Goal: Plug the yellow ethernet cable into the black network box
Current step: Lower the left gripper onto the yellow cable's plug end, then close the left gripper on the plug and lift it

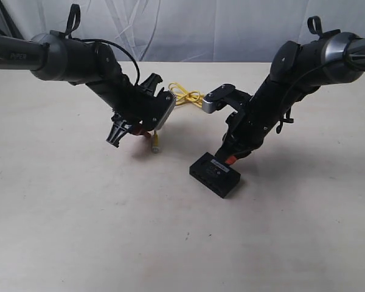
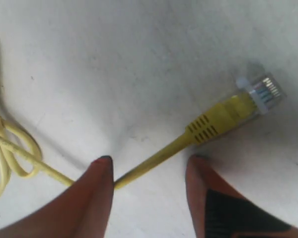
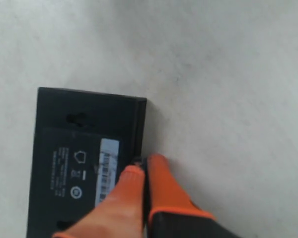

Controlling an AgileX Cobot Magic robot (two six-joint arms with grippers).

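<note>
Left wrist view shows my left gripper (image 2: 150, 159) partly open, with its two orange fingers (image 2: 97, 198) some way apart. The yellow ethernet cable (image 2: 208, 125) runs through the gap, close to one fingertip, and I am not squeezing it. Its clear plug (image 2: 263, 91) sticks out past my fingers over the pale table (image 2: 139, 54). I cannot tell if the plug touches the table. It is blurry, so its little pins are hard to see. The cable's loose loop (image 2: 10, 148) is cut off at the edge of the picture.

From the exterior view, the loop lies on the table at the back, between my two arms. My left arm hides the bit of cable between the loop and the plug. The plug is near the black network box (image 1: 216, 173) but not touching it.

My right gripper (image 3: 144, 163) has its fingers squeezed close together, with the edge of the box in the thin gap. One finger lies over the top of the box and covers part of the pale label (image 3: 109, 153). The print there is too small to read. Part of the box is cut off in the right wrist view. The holes on its side are dark and hard to make out.
</note>
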